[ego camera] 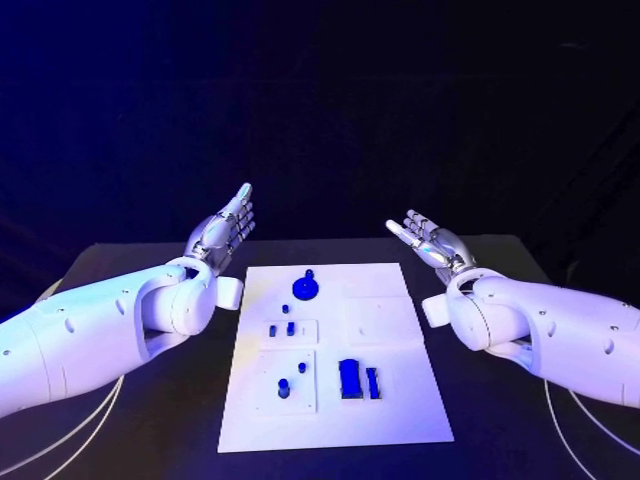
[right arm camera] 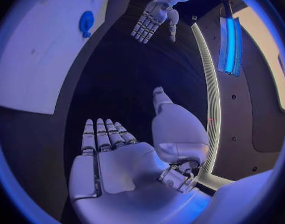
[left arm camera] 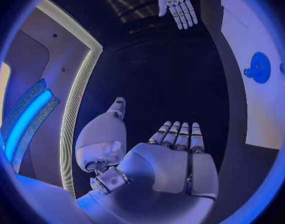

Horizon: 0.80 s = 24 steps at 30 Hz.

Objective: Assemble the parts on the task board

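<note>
Head view: I am holding my left hand (ego camera: 225,233) and right hand (ego camera: 427,241) wide, empty, flanking the board's (ego camera: 407,420) far end.

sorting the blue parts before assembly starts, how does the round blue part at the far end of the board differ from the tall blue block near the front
The round blue part is a disc with a small knob on its far edge; the tall blue block is a narrow rectangle. The disc lies at the far end of the task board; the block sits at the near end with a smaller blue piece beside it. Both are blue, rest on the board, and are touched by neither robot hand.
</note>
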Available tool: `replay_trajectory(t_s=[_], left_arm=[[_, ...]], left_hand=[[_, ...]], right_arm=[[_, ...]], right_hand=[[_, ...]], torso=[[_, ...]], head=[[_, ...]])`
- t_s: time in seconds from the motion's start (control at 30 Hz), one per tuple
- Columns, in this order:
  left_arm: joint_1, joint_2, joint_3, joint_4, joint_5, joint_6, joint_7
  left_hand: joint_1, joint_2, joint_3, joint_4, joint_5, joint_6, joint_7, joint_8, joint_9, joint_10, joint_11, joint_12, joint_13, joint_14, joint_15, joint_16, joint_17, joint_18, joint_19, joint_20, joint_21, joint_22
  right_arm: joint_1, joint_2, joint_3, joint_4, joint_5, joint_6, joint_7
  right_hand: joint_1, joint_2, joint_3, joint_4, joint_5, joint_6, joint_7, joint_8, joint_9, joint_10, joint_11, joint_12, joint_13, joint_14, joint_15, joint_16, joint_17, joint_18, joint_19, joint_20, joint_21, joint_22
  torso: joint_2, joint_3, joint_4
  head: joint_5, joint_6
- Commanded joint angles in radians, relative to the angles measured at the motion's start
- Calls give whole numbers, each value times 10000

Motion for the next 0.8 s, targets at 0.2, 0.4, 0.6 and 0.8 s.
replay_trajectory(t_s=[0.2,0.4,0.6,0.8], left_arm=[[-501,-169,215,1517,-35,-3025,478],[-719,-244,306,2145,-35,-3986,602],[-777,-264,329,2310,-34,-4237,634],[-777,-264,329,2310,-34,-4237,634]], left_hand=[[-5144,267,-656,-178,-405,-1036,-237,-377,-372,-1127,-280,-354,-83,-925,-255,-513,-152,-364,-859,-396,-288,-245],[-5144,267,-656,-178,-405,-1036,-237,-377,-372,-1127,-280,-354,-83,-925,-255,-513,-152,-364,-859,-396,-288,-245],[-5144,267,-656,-178,-405,-1036,-237,-377,-372,-1127,-280,-354,-83,-925,-255,-513,-152,-364,-859,-396,-288,-245],[-5144,267,-656,-178,-405,-1036,-237,-377,-372,-1127,-280,-354,-83,-925,-255,-513,-152,-364,-859,-396,-288,-245]], right_arm=[[-328,-108,428,1457,2354,-1698,1857],[-398,-131,521,1748,2689,-1934,2093],[-398,-131,521,1748,2689,-1934,2093],[-398,-131,521,1748,2689,-1934,2093]], right_hand=[[-6869,201,-280,-395,-262,-1103,-274,-332,-380,-1294,-222,-212,-272,-1324,-177,-297,-496,-295,-1175,-332,-135,-529],[-6869,201,-280,-395,-262,-1103,-274,-332,-380,-1294,-222,-212,-272,-1324,-177,-297,-496,-295,-1175,-332,-135,-529],[-6869,201,-280,-395,-262,-1103,-274,-332,-380,-1294,-222,-212,-272,-1324,-177,-297,-496,-295,-1175,-332,-135,-529],[-6869,201,-280,-395,-262,-1103,-274,-332,-380,-1294,-222,-212,-272,-1324,-177,-297,-496,-295,-1175,-332,-135,-529]], torso=[[-415,107,139],[-445,115,149],[-445,115,149],[-445,115,149]], head=[[57,855],[61,925],[61,925],[61,925]])
